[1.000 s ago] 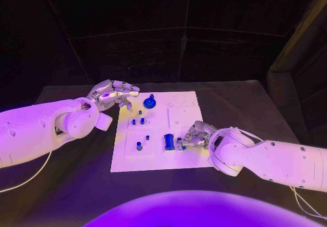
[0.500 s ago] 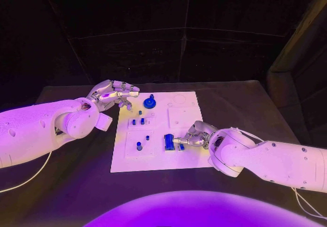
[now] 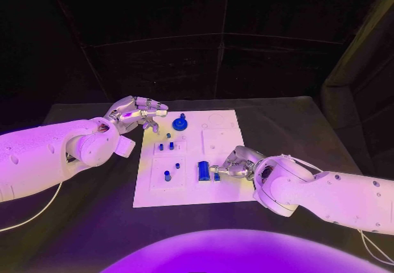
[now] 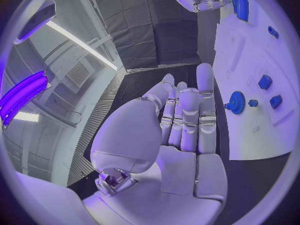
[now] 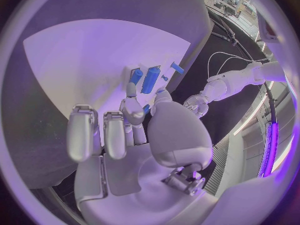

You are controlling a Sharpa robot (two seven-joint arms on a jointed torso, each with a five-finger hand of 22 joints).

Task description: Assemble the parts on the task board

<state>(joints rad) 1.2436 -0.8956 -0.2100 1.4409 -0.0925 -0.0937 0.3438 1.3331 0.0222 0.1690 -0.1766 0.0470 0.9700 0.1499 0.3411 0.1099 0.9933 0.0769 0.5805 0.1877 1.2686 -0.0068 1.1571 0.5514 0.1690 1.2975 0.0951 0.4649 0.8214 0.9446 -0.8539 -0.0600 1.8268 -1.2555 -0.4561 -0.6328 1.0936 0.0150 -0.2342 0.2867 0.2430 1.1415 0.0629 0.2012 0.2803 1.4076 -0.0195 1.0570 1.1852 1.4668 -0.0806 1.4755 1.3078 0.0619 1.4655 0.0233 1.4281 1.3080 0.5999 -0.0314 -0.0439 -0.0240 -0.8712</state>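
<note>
A white task board lies on a black table. The right hand hovers over the board, thumb and one finger pinching a small blue part, other fingers straight and apart. Just beyond its fingertips lies a blue cylinder. The left hand hovers at the board's far corner, fingers together, holding nothing, a blue gear near its fingertips.
</note>
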